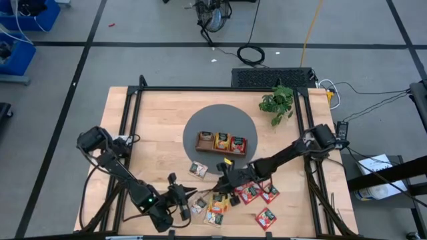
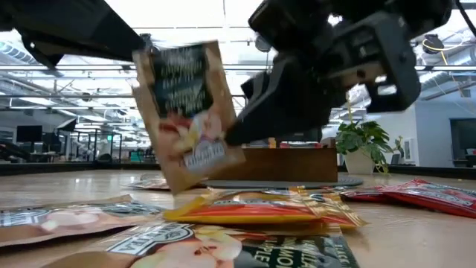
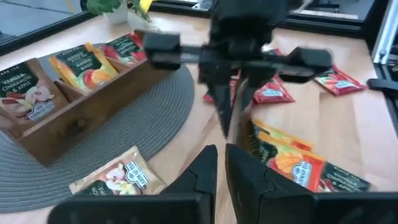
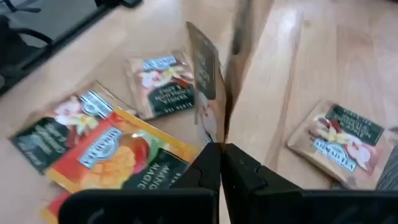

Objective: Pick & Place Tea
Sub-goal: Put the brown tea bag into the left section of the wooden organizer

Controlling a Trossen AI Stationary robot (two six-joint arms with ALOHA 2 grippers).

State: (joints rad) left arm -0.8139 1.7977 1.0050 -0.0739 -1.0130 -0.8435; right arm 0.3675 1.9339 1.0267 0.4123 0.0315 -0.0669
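Pinching a pale tea packet by its edge, the right gripper holds it clear of the table, jaws clamped on it. It hangs over loose packets on the wooden table, near the tray (its compartments already hold packets). Close by, the left gripper hovers, jaws nearly together, holding nothing.

My left gripper low in foreground with fingers together, right gripper ahead pinching a thin tea packet edge-on, wooden tray on grey mat, I note loose packets on the table.
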